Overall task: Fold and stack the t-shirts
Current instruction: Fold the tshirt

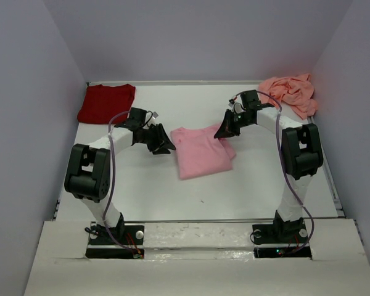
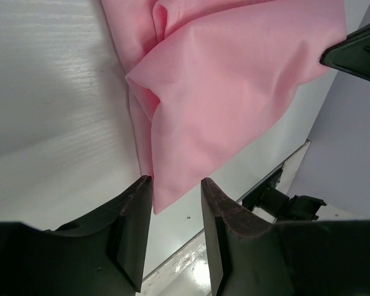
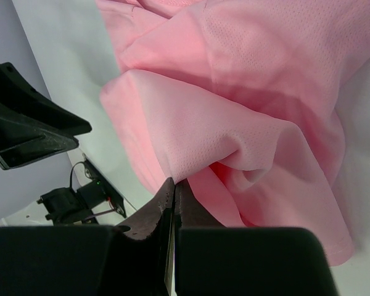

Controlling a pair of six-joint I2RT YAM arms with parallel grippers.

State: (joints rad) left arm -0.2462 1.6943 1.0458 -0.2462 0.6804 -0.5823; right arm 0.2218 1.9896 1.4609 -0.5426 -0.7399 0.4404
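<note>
The light pink t-shirt (image 1: pixel 200 151) lies partly folded mid-table. My left gripper (image 1: pixel 166 147) hovers at its left edge; in the left wrist view its jaws (image 2: pixel 176 182) stand open, a corner of the pink cloth (image 2: pixel 234 80) just ahead of the tips and not pinched. My right gripper (image 1: pixel 224 132) is at the shirt's upper right edge. In the right wrist view it (image 3: pixel 174 183) is shut on a raised fold of the pink cloth (image 3: pixel 246 74). A dark red t-shirt (image 1: pixel 106 103) lies folded at the back left. A salmon-pink t-shirt (image 1: pixel 290 92) sits crumpled at the back right.
Grey walls close in the white table (image 1: pixel 142 185) on the left, back and right. The arm bases stand on a white ledge (image 1: pixel 197 237) at the near edge. The right arm's base (image 2: pixel 283 200) shows in the left wrist view.
</note>
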